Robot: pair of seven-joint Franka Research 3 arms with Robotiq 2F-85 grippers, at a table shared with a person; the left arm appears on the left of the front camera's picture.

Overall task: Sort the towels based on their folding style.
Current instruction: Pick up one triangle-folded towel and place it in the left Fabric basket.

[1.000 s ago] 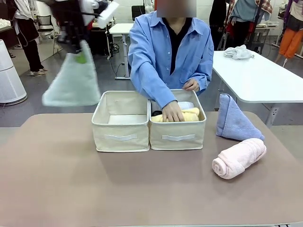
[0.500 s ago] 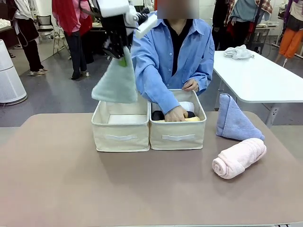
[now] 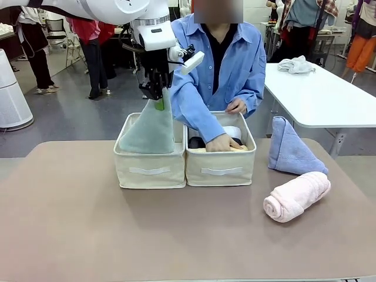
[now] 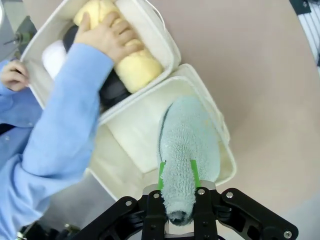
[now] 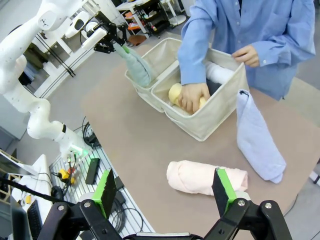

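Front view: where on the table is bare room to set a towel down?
Bare: the table left of the left bin, and the strip before both bins. Crowded: the right bin, under the person's hand; the blue cone and pink roll fill the right edge.

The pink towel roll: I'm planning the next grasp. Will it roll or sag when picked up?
Lying on its side on the table, the pink towel roll would probably roll if nudged sideways. It looks soft and light, so pinched at one end it would likely droop, much as the grey-green towel hangs from the left gripper.
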